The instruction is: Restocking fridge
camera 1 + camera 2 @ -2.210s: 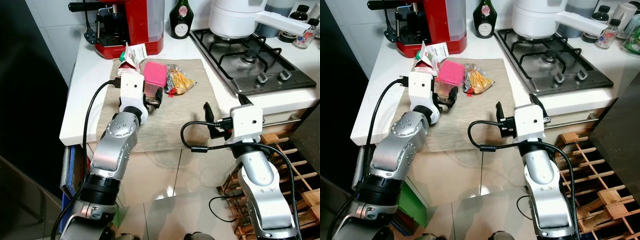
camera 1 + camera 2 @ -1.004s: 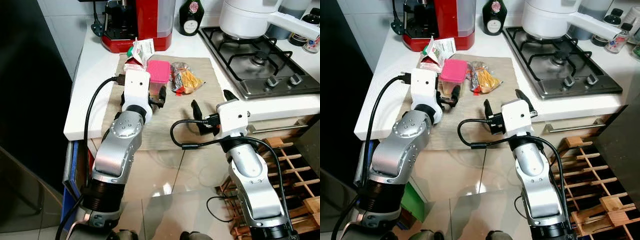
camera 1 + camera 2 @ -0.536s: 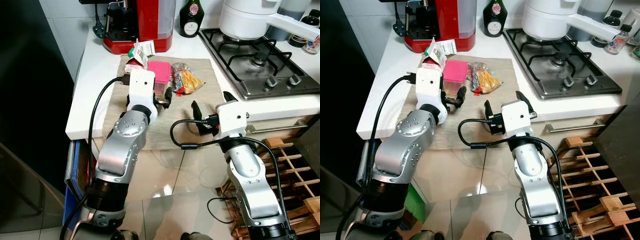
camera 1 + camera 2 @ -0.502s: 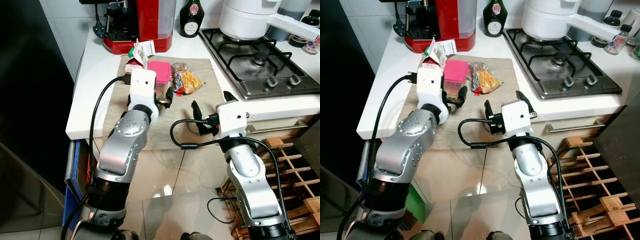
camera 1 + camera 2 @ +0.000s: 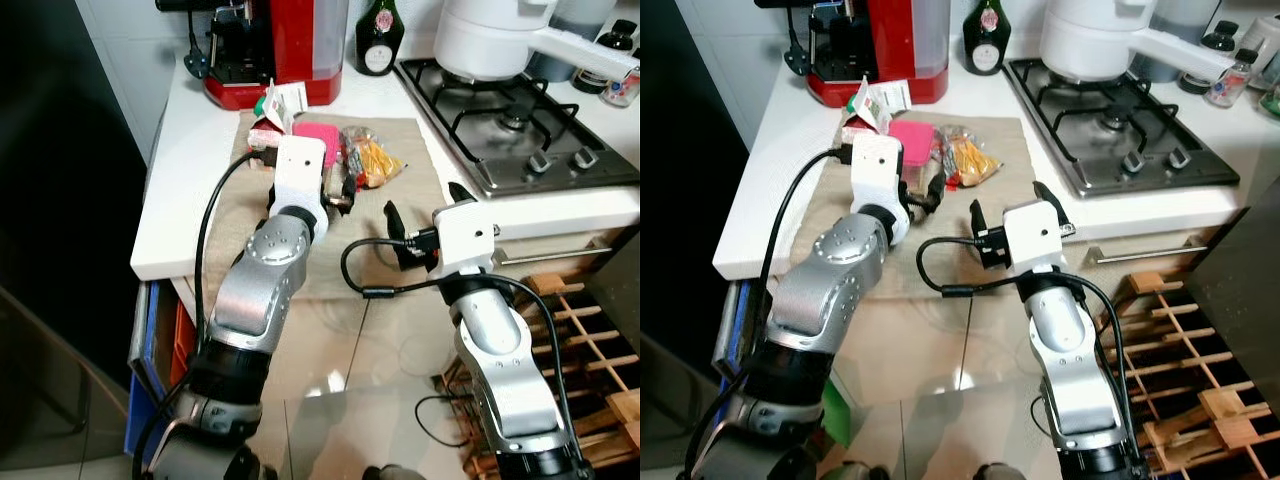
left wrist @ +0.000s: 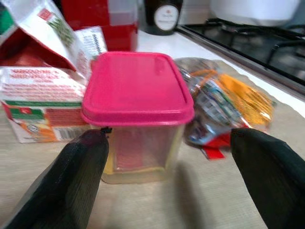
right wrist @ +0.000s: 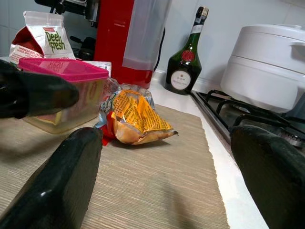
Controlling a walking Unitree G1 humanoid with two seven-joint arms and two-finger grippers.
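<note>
R hand [image 5: 1008,222] hovers nearest, over the front edge of the beige mat [image 5: 385,220], fingers spread wide, gripping nothing. L hand [image 6: 167,167] reaches further in over the mat, fingers wide apart either side of the clear tub w/ pink lid [image 6: 138,100]; one fingertip [image 6: 90,143] looks to be touching the tub's front corner, hard to tell for sure. The tub sits upright on the mat, a red/white carton [image 6: 40,102] just beside it on one side, a crinkly orange snack bag [image 7: 131,117] on the other. Behind, on the white bench [image 5: 190,150]: red coffee machine [image 5: 880,45], dark green bottle [image 7: 186,59], gas hob [image 5: 1110,120] w/ white pot [image 5: 1085,35].
</note>
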